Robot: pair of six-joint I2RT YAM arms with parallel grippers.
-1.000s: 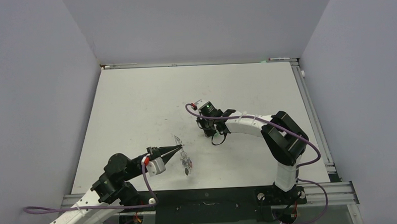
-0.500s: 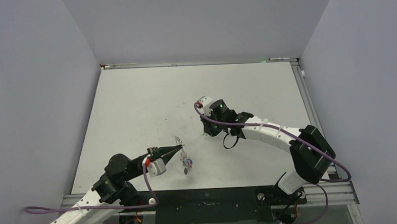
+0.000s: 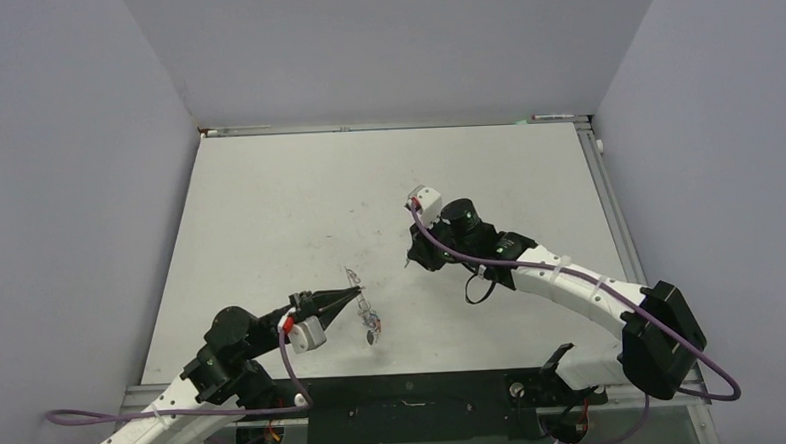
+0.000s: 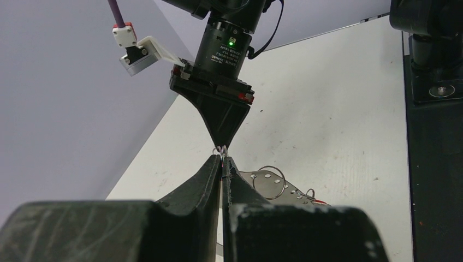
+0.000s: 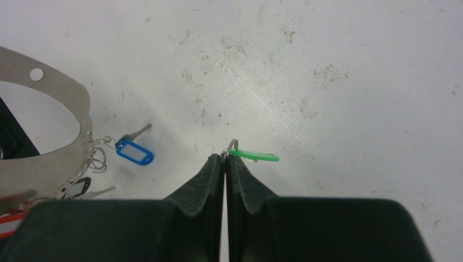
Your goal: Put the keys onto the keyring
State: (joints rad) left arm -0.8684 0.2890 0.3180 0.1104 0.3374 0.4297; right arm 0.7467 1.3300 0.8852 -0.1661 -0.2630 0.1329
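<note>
Pinching the keyring (image 5: 49, 169) by its rim, the left gripper (image 4: 222, 159) is clamped tight near the tabletop's (image 3: 268, 207) front middle (a blue-tagged key (image 5: 134, 153) sits at that rim). Further right, the right gripper (image 5: 225, 157), fully closed, nips the green-tagged key (image 5: 254, 156), whose tag lies crosswise, pointing right in the wrist view.

Top cam high over whole table (image 3: 268, 207), L wrist cam low, close, R wrist tilted down, all share keyring (image 5: 49, 169).
</note>
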